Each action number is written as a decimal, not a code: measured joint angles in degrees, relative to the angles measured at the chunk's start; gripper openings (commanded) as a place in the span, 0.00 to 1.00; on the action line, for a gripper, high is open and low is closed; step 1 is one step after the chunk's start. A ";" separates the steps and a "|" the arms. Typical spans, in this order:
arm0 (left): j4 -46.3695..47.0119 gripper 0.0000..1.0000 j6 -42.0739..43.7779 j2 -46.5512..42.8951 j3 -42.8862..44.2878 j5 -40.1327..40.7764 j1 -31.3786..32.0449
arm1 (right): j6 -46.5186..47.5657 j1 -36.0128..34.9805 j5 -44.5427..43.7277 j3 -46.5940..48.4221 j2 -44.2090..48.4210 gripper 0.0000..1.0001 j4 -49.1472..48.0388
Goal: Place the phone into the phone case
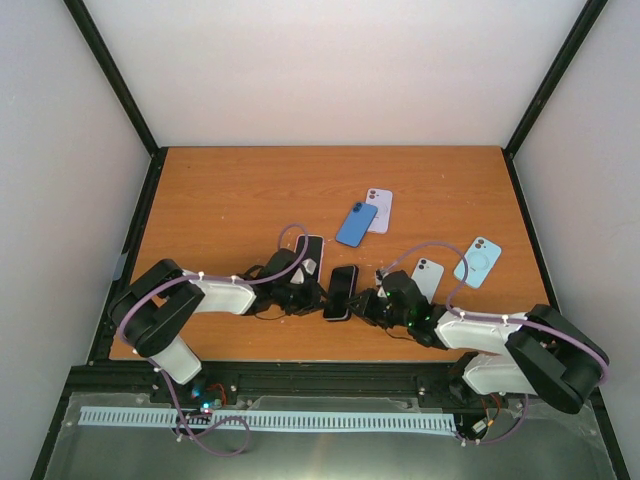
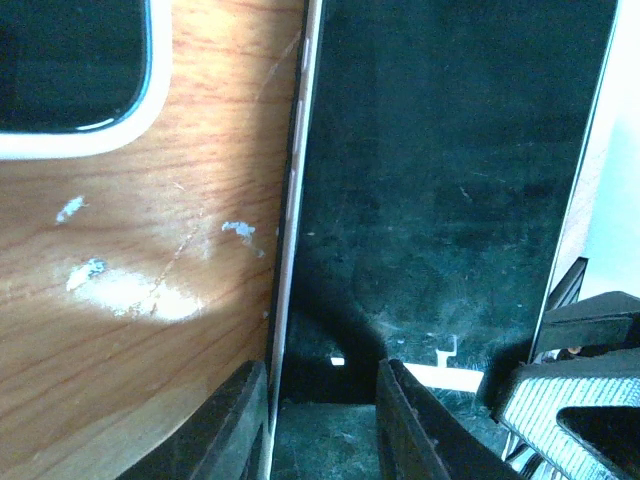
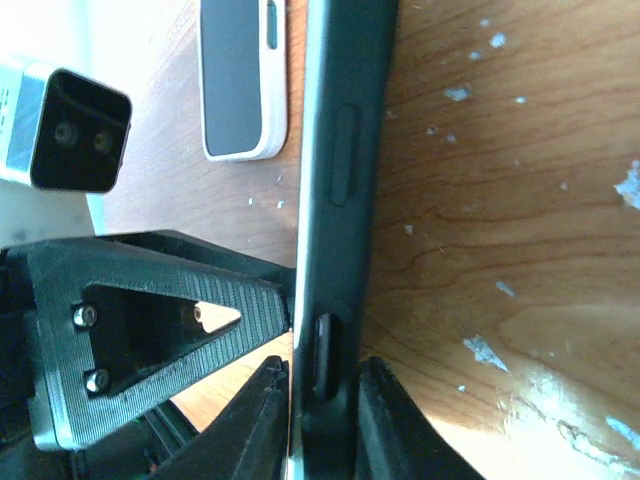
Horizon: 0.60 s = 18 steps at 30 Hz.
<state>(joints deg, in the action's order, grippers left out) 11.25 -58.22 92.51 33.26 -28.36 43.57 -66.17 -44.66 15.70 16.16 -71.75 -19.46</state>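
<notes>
A black phone [image 1: 340, 292] lies between my two grippers near the table's front. In the right wrist view it stands edge-on. A black case [image 3: 345, 150] with button cut-outs wraps it, and a thin silver phone edge runs along the case's left side. My right gripper [image 1: 361, 303] is shut on this cased edge [image 3: 322, 420]. My left gripper [image 1: 318, 296] has its jaws part way apart over the phone's dark screen [image 2: 450, 180], pinching nothing [image 2: 320, 425]. One left finger [image 3: 170, 320] rests against the phone's face.
A phone in a white case [image 1: 310, 258] lies just behind the left gripper, also in the left wrist view [image 2: 70, 110]. A blue phone [image 1: 356, 224], a lavender phone [image 1: 378, 209], a white phone [image 1: 427, 277] and a light blue case [image 1: 478, 260] lie to the right.
</notes>
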 measured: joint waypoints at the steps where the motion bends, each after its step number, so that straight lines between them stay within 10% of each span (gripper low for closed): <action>1: 0.31 0.32 -0.11 0.00 -0.11 -0.02 0.00 | 0.24 0.00 -0.11 -0.02 0.00 0.13 0.02; 6: 1.57 0.34 -0.83 -0.02 -0.92 -0.52 0.31 | 1.29 -0.04 -0.79 -0.20 0.04 0.04 0.00; 12: 2.89 0.29 -1.29 0.02 -1.62 -1.03 0.42 | 2.10 -0.09 -1.20 -0.37 0.11 0.17 0.17; 18: 3.39 0.33 -1.60 0.22 -1.88 -1.49 0.42 | 2.60 0.00 -1.29 -0.37 -0.92 0.03 -0.83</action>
<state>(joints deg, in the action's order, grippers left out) 14.63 -59.81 92.73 31.38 -29.85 43.99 -63.57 -44.66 14.41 15.79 -72.66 -20.29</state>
